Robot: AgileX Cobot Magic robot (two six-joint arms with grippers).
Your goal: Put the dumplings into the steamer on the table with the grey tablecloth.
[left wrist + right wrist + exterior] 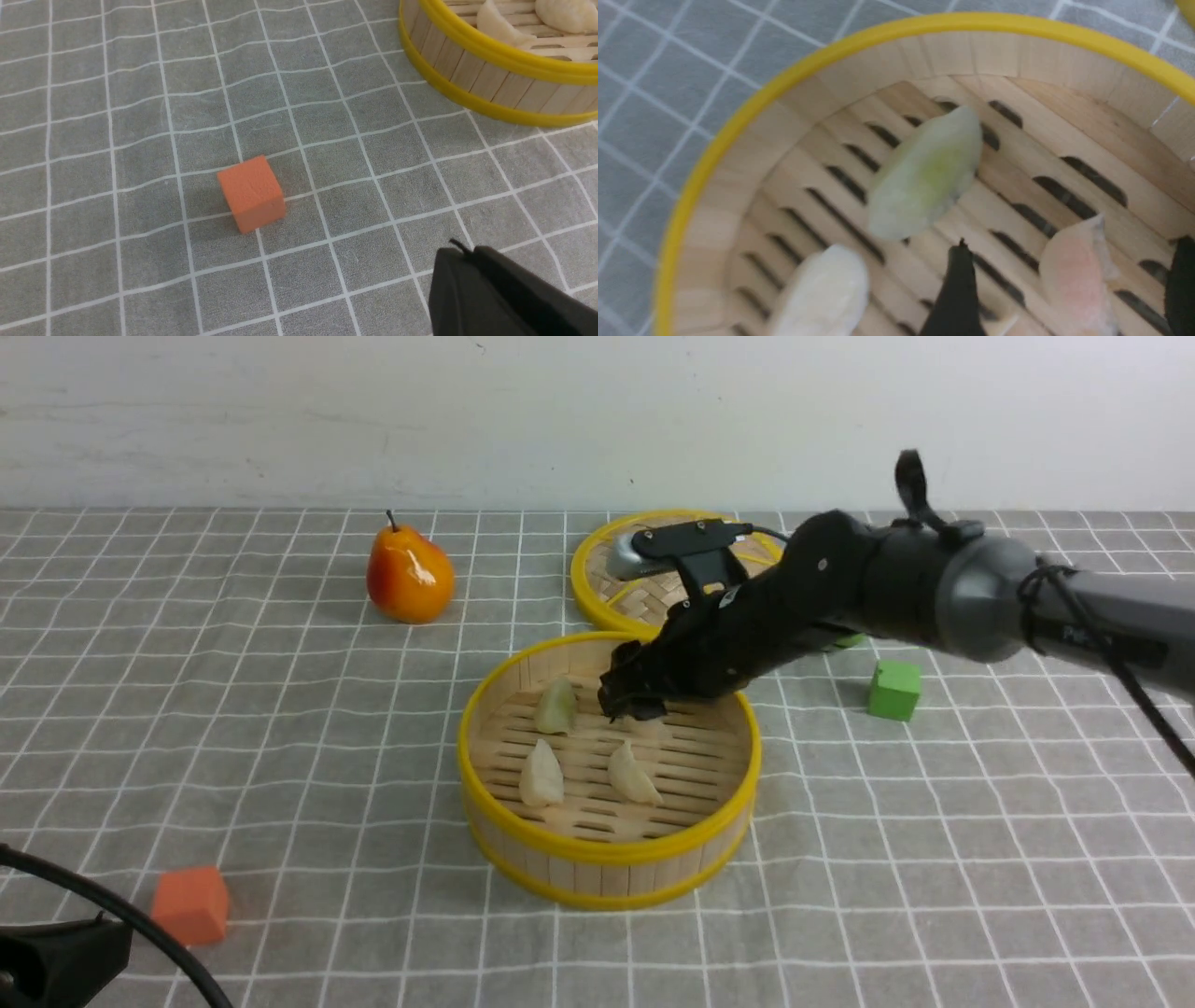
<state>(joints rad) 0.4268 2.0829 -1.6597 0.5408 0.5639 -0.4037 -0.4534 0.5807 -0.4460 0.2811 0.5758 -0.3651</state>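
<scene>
We see the right gripper [635, 705] reaching into the steamer [607, 849] at the centre of the front view. Its jaws are spread either side of the pinkish dumpling [1076, 275], which lies on the slats. The greenish dumpling [556, 707] and two cream dumplings [542, 775] lie beside it. We judge all four in, with only the withdrawal left. The left gripper [462, 254], pressed together, hangs over the grey tablecloth [280, 709] near an orange cube [252, 193].

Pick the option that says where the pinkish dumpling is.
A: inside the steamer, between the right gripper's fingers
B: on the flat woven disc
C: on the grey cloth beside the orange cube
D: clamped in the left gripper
A: the right wrist view shows the pinkish dumpling inside the steamer, between the spread fingers of the right gripper.
</scene>
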